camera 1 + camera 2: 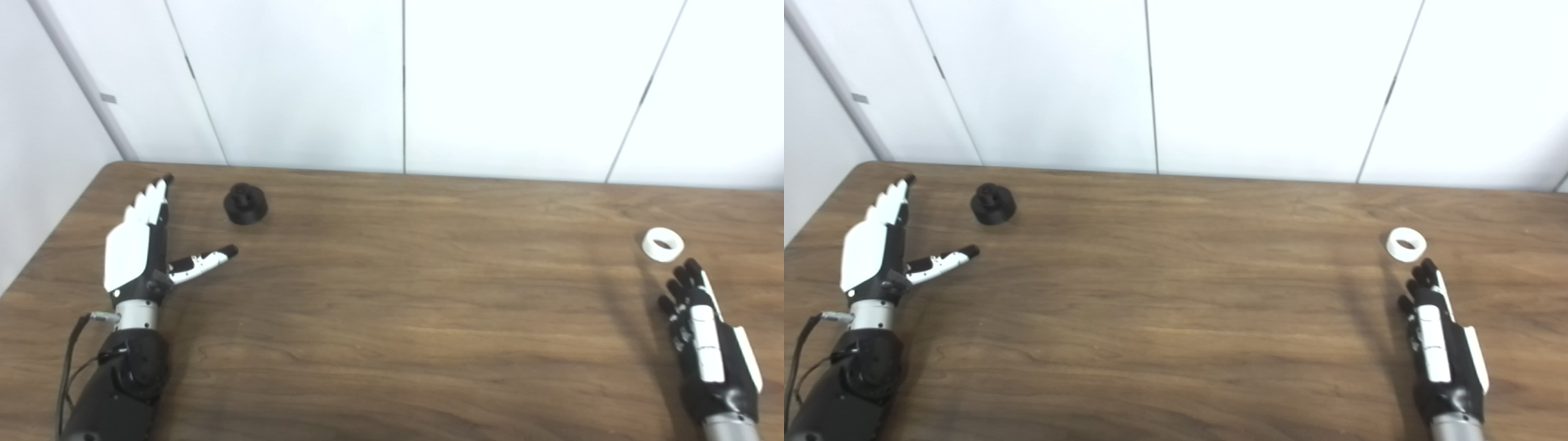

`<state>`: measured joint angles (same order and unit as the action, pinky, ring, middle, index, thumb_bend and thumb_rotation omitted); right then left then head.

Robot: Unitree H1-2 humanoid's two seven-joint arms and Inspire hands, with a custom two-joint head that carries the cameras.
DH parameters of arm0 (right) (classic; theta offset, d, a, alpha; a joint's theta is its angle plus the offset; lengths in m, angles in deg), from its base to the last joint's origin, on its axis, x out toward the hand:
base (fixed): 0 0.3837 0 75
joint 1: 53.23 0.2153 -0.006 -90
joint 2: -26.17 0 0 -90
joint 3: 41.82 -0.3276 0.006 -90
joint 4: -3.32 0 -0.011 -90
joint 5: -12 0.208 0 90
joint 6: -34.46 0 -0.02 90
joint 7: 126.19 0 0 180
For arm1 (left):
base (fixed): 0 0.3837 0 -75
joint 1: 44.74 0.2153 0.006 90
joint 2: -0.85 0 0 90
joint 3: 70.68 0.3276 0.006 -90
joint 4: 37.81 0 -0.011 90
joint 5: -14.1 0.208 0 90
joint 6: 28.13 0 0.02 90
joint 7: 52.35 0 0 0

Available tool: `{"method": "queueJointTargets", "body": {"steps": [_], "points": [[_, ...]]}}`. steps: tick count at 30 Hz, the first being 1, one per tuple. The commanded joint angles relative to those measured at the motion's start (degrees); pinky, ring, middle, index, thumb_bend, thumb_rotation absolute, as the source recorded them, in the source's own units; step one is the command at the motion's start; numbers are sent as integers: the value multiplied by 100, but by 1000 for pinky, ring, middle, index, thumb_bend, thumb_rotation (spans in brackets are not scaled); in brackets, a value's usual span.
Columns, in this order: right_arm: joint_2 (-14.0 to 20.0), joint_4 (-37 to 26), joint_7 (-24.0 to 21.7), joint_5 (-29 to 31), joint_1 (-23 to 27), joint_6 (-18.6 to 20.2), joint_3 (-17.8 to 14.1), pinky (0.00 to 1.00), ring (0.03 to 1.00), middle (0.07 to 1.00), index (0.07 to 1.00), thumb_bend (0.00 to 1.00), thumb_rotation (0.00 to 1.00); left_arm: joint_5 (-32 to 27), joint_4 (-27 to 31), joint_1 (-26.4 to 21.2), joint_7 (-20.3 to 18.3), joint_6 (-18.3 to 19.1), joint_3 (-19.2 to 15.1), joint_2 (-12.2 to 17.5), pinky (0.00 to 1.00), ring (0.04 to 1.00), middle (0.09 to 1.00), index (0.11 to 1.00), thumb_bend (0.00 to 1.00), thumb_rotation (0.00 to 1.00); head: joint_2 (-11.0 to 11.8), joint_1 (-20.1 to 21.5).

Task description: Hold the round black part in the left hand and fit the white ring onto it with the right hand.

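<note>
The round black part sits on the wooden table at the far left, untouched. My left hand lies open just to its left and nearer me, fingers stretched forward and thumb pointing right towards the part. The white ring lies flat at the far right. Just short of the ring, my right hand is open and empty, turned on edge with its fingertips close to the ring but apart from it.
White wall panels rise behind the table's far edge. The table's left edge runs beside my left arm. A thin cable hangs by the left wrist.
</note>
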<state>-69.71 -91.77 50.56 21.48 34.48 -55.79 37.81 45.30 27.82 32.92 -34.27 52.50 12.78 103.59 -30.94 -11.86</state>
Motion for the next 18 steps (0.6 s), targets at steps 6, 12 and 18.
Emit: {"method": "queueJointTargets", "body": {"steps": [6,12,18], "points": [[70,-229,-8,76,58,38,-48,1000,1000,1000,1000,259,925,-413,-49,-585,-927,309,101,682,1000,1000,1000,955,1000,487,29,-242],[64,-387,7,33,52,220,-17,1000,1000,1000,1000,288,904,-612,-336,-850,-1313,292,195,956,1000,1000,1000,899,1000,451,108,-371],[61,-535,41,3,45,371,-32,1000,1000,1000,1000,261,930,-559,-652,-1079,-1455,365,423,1083,1000,1000,1000,881,1000,431,112,-479]]}}
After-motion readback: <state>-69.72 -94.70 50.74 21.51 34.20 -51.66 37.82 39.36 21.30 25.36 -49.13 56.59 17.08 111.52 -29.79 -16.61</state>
